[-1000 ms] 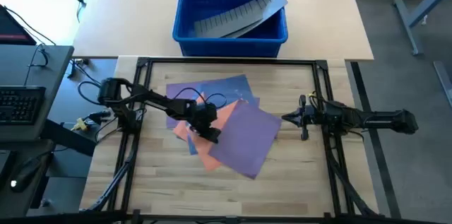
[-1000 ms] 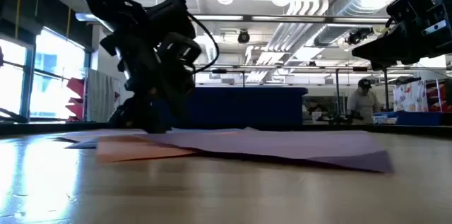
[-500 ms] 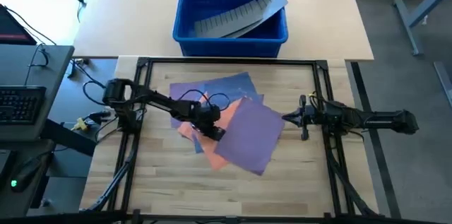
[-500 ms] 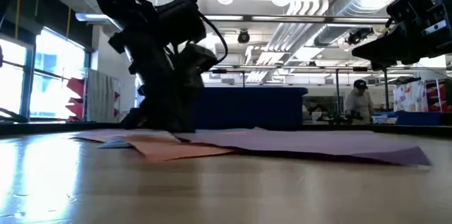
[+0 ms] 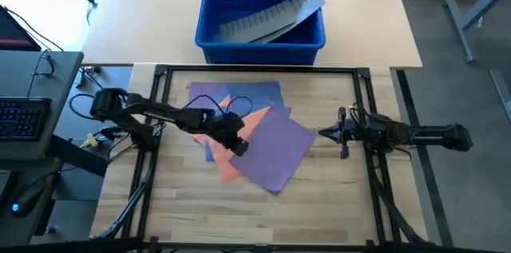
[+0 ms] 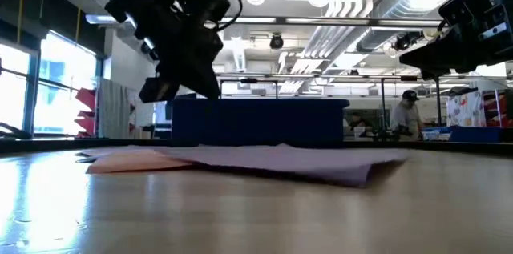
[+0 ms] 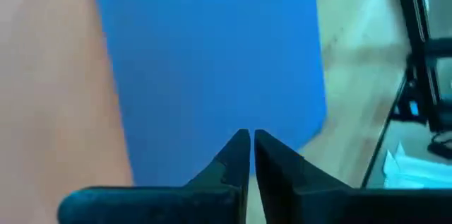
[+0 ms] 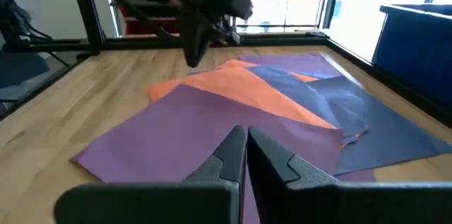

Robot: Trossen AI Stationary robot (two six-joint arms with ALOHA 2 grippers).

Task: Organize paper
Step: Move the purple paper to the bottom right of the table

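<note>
Paper [image 5: 263,137] fanned mid-surface, nearer far edge. Left gripper [image 5: 237,148] lifted clear above it, fingers pressed together, empty. Right gripper [image 5: 329,133] idle by right edge, fingers together. Risk: re-pressing skews sheets, top purple slides off.

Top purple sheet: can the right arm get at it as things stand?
Probably yes. The purple sheet lies on top of the pile, its right corner pointing at the right gripper, with bare table between them. The left gripper hangs over its left edge.

No readable text, label, brand or number is shown; any marks in the distant room are perhaps too faint.
</note>
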